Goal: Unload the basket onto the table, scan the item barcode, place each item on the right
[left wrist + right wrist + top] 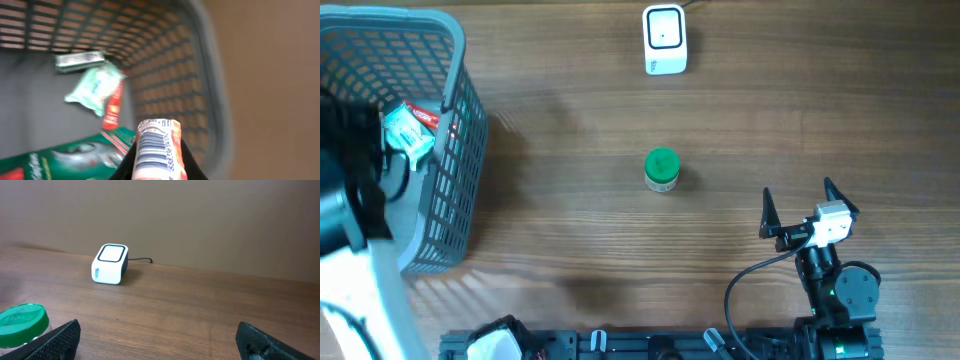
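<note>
Starting at nine o'clock of my overhead view, my left gripper (160, 169) is up above the grey basket (453, 62) with its jaws clamped on a white-and-orange tube (158, 142), barcode facing the wrist camera. So the pick looks made. I judge the tube is well clear of the basket floor, though the blur leaves me unsure. Beneath it lie a pale green pouch (95, 89), a red packet (114, 107) and a green box (65, 155). At the centre of the table stands a green-lidded jar (662, 168), well apart from both arms. At twelve o'clock sits the white scanner (664, 40), its cable (142, 260) trailing off behind. Carrying the tube across to twelve o'clock and showing the barcode to the scanner window are both left, so I put the task at an early stage. At four o'clock my right gripper (797, 190) hangs with jaws spread wide and nothing between them. The table (570, 120) is dark wood grain, bare apart from these things, and the right wrist view shows only a plain tan wall (200, 215) behind it.
</note>
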{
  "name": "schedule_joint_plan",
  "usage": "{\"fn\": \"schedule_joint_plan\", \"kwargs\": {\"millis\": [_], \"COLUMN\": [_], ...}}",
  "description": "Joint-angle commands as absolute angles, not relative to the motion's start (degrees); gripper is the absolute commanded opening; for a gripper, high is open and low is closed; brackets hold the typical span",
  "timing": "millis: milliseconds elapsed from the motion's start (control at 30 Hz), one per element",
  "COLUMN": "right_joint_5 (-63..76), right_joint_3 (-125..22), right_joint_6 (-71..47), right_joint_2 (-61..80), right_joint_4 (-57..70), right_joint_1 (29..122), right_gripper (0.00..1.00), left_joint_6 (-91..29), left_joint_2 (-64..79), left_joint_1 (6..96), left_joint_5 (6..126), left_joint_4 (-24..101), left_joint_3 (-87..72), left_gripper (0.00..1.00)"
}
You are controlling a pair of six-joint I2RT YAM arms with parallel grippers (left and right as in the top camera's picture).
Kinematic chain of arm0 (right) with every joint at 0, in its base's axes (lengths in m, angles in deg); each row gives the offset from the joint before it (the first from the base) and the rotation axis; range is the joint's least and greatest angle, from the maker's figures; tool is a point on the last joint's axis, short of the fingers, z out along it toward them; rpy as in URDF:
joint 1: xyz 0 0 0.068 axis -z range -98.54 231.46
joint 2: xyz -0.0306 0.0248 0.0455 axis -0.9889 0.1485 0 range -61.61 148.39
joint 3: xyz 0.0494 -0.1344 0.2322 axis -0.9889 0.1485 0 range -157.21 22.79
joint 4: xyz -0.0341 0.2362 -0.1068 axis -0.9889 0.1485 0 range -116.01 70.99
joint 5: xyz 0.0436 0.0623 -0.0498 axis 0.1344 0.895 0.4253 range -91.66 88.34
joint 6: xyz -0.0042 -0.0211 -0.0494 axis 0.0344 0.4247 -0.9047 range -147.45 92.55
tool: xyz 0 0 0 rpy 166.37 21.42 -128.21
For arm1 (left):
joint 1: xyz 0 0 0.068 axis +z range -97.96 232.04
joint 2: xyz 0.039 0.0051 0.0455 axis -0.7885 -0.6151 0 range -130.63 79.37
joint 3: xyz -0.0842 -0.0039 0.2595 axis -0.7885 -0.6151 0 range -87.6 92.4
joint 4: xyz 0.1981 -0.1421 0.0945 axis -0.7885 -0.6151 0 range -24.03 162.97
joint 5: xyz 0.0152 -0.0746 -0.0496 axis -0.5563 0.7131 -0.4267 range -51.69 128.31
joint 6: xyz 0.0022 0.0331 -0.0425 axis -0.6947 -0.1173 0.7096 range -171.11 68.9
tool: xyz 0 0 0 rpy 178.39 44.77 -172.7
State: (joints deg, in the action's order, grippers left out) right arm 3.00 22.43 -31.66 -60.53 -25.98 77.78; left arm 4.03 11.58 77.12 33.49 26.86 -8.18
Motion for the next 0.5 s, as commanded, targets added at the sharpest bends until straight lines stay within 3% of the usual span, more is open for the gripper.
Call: {"fn": "schedule_joint_plan", "kwargs": {"millis": [0,233,467], "right_joint_5": [2.85,2.85,2.85], "right_joint_3": [22.47,22.47,22.47], "right_joint_6": [-31.94,-31.96,-31.96], "right_joint_2": [-60.59,-60.59,-60.59], "right_joint_4": [-26.13,-26.13,-26.13], "right_joint_1": [78.00,78.00,78.00], "right_gripper": [1.00,1.00,0.99], "left_joint_6": [2.67,-4.41,-29.00], "left_joint_2": [18.49,21.13,13.92], "left_joint_1": [71.94,57.96,38.46], "left_joint_5": [40.86,42.19,44.07], "left_joint_4": [26.67,27.41,27.67], "left_joint_3": [-7.70,-7.70,-7.72], "left_gripper": [0.04,0.04,0.04]}}
